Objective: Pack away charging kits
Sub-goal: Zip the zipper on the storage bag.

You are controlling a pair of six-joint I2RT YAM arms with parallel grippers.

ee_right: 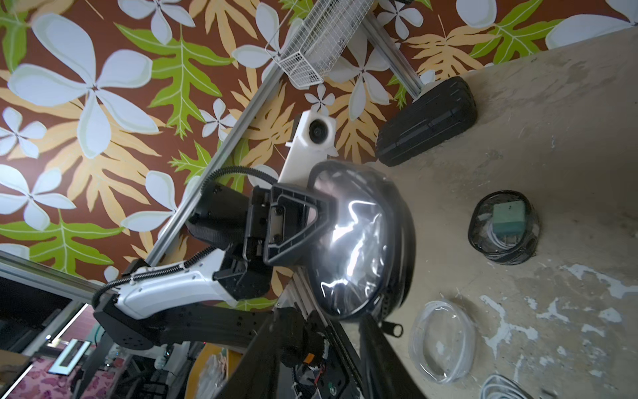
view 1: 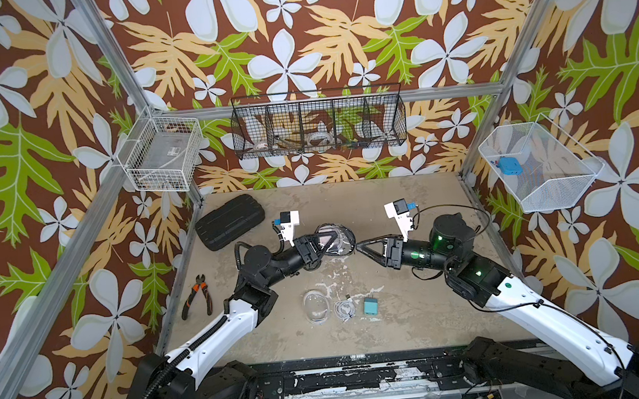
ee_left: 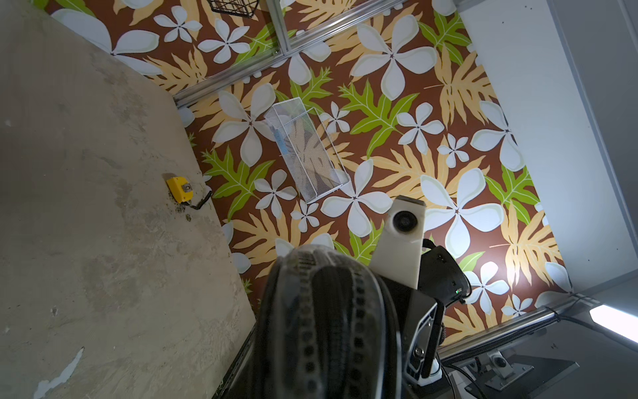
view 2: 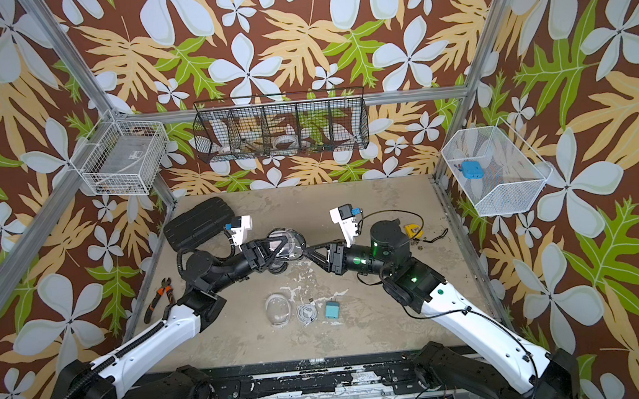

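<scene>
So, the held pouch (ee_right: pixel 359 241) is at the middle of the table (view 1: pixel 401 320), clamped in the left gripper (view 1: pixel 322 245). The right gripper (view 1: pixel 360 244) is at its rim, jaws a little apart. A packed pouch (ee_right: pixel 502 228) lies beside. Probably left to pack: clear pouch (view 1: pixel 315 306), cable (view 1: pixel 344 309) and teal block (view 1: pixel 370 306), loose in front.

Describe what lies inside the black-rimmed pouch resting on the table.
Through the pouch's clear top, a green plug and a white cable beside it can be seen. Anything under the plug is covered.
</scene>
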